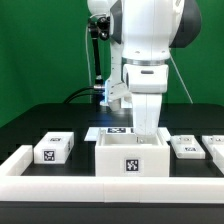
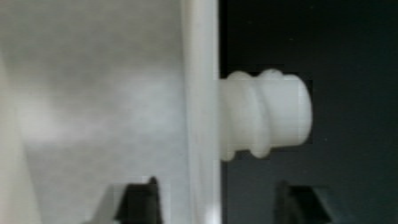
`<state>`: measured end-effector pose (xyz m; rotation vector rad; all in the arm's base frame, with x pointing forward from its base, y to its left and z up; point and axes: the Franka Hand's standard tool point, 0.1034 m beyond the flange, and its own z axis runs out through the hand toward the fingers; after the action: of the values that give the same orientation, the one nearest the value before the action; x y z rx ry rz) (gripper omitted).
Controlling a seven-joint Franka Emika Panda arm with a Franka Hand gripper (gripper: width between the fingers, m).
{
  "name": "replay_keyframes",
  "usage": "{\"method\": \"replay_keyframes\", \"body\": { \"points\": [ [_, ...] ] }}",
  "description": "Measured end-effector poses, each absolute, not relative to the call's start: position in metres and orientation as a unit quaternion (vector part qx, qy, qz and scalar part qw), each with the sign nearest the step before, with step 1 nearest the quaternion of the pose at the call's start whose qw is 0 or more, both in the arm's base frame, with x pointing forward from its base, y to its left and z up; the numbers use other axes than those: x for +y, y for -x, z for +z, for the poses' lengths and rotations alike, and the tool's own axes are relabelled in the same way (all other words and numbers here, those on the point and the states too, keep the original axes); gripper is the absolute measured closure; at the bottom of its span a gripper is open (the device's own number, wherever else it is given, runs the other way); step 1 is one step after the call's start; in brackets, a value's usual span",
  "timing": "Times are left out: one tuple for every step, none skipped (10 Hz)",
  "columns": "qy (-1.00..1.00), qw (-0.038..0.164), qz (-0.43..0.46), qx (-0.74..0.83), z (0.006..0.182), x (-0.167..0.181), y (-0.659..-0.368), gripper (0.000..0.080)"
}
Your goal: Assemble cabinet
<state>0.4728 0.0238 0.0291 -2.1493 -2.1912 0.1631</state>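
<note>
The cabinet [image 1: 131, 158] is a white open-topped box with a black-and-white tag on its front, standing at the middle front of the table. My gripper [image 1: 147, 128] hangs straight down over its far right corner. In the wrist view the gripper [image 2: 219, 203] is open. Its two dark fingertips [image 2: 139, 203] stand either side of a white cabinet wall [image 2: 107, 100] without closing on it. A ribbed white peg [image 2: 267, 112] sticks out from that wall. A white tagged drawer block [image 1: 53, 149] lies on the exterior view's left, and two flat door panels lie on the right.
The marker board [image 1: 112, 131] lies flat on the table behind the cabinet. A low white border rail [image 1: 60, 187] runs along the front and up the left side. A green backdrop closes the rear.
</note>
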Motion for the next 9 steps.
{"method": "replay_keyframes", "body": {
  "points": [
    [0.699, 0.034, 0.053, -0.712, 0.0291, 0.0236, -0.4728, 0.0550],
    [0.699, 0.034, 0.053, -0.712, 0.0291, 0.0235, -0.4727, 0.0731],
    [0.699, 0.033, 0.052, -0.712, 0.0294, 0.0236, -0.4733, 0.0766],
    [0.699, 0.033, 0.052, -0.712, 0.0294, 0.0236, -0.4734, 0.0766],
    [0.699, 0.033, 0.052, -0.712, 0.0294, 0.0236, -0.4734, 0.0766],
    [0.699, 0.033, 0.052, -0.712, 0.0294, 0.0236, -0.4734, 0.0766],
    [0.699, 0.033, 0.052, -0.712, 0.0294, 0.0236, -0.4734, 0.0766],
    [0.699, 0.033, 0.052, -0.712, 0.0294, 0.0236, -0.4734, 0.0766],
    [0.699, 0.033, 0.052, -0.712, 0.0294, 0.0237, -0.4734, 0.0766]
  ]
}}
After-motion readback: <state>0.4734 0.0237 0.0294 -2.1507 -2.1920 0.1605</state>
